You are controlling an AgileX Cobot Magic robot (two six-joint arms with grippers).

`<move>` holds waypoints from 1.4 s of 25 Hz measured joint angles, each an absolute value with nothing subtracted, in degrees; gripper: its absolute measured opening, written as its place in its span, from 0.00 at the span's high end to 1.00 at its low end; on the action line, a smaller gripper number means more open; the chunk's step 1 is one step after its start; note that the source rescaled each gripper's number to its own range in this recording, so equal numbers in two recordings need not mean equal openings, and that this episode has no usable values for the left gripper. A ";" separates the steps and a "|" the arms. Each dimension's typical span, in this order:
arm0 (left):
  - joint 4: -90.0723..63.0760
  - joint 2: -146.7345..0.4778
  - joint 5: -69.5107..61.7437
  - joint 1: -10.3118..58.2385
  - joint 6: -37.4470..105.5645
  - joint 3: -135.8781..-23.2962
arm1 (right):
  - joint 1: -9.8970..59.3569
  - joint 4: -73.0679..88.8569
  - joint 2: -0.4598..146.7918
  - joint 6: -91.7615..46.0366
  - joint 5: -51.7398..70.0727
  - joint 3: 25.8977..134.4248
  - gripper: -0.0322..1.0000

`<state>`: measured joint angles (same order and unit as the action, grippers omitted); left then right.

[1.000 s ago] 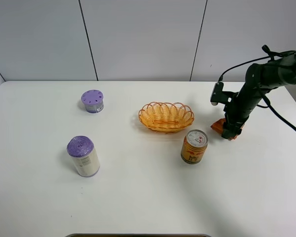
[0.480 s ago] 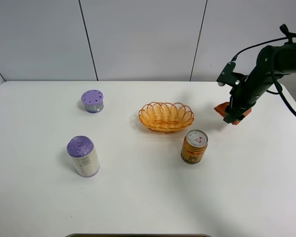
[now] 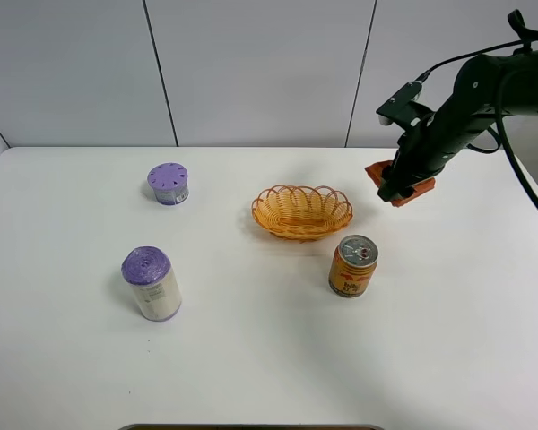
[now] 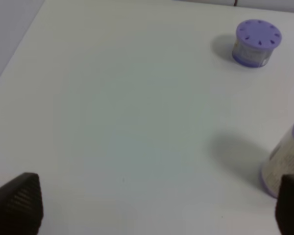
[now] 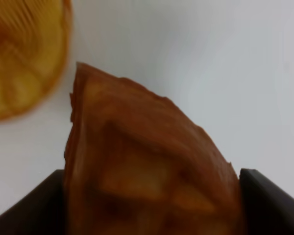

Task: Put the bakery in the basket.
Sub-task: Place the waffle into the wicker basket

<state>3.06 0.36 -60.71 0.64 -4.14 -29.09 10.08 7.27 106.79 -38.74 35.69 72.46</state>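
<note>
bakery [image 5: 147, 166] in right gripper [image 3: 395, 185]

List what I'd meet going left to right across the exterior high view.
Purple-capped bottle → basket → bakery, held in the right tool. The purple-lidded tub overlaps the bottle's span and the can overlaps the basket's, so both are left out.
</note>
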 joint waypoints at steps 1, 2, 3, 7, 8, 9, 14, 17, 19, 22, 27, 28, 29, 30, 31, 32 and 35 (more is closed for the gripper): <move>3.06 0.36 -60.71 0.64 -4.14 -29.09 | 11.14 7.60 106.79 -36.97 35.14 72.46 0.97; 3.06 0.36 -60.71 0.64 -4.14 -29.09 | 12.06 7.83 106.79 -34.87 34.52 72.46 0.97; 3.06 0.36 -60.71 0.64 -4.14 -29.09 | 13.14 8.21 106.79 -32.92 33.63 72.46 0.97; 3.06 0.36 -60.71 0.64 -4.14 -29.09 | 16.92 9.20 106.79 -26.01 29.83 72.46 0.97; 3.06 0.36 -60.71 0.64 -4.14 -29.09 | 17.84 9.20 106.79 -24.53 29.15 72.46 0.97; 3.06 0.36 -60.71 0.64 -4.14 -29.09 | 18.57 9.20 106.79 -22.72 28.25 72.46 0.97; 3.06 0.36 -60.71 0.64 -4.14 -29.09 | 22.89 9.25 106.79 -13.64 22.91 72.46 0.97; 3.06 0.36 -60.71 0.64 -4.14 -29.09 | 24.83 9.31 106.79 -9.23 20.05 72.46 0.97; 3.06 0.36 -60.71 0.64 -4.14 -29.09 | 25.63 9.36 106.79 -6.39 18.99 72.46 0.97; 3.06 0.36 -60.71 0.64 -4.14 -29.09 | 25.91 9.00 106.79 -0.97 18.67 72.46 0.97; 3.06 0.36 -60.71 0.64 -4.14 -29.09 | 25.97 5.60 107.42 6.73 18.67 72.46 0.97; 3.06 0.36 -60.71 0.64 -4.14 -29.09 | 26.03 4.89 107.98 7.63 18.67 72.46 0.97; 3.06 0.36 -60.71 0.64 -4.14 -29.09 | 26.17 4.24 108.79 8.09 18.73 72.46 0.97; 3.06 0.36 -60.71 0.64 -4.14 -29.09 | 26.30 3.87 109.52 8.39 18.78 72.46 0.97; 3.06 0.36 -60.71 0.64 -4.14 -29.09 | 26.42 3.75 110.40 8.64 18.70 72.46 0.97; 3.06 0.36 -60.71 0.64 -4.14 -29.09 | 26.55 3.75 111.19 8.76 18.59 72.46 0.97; 3.06 0.36 -60.71 0.64 -4.14 -29.09 | 26.61 3.71 112.99 8.83 17.18 72.40 0.97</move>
<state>3.06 0.36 -60.71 0.64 -4.14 -29.09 26.61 3.71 112.99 8.83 17.18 72.40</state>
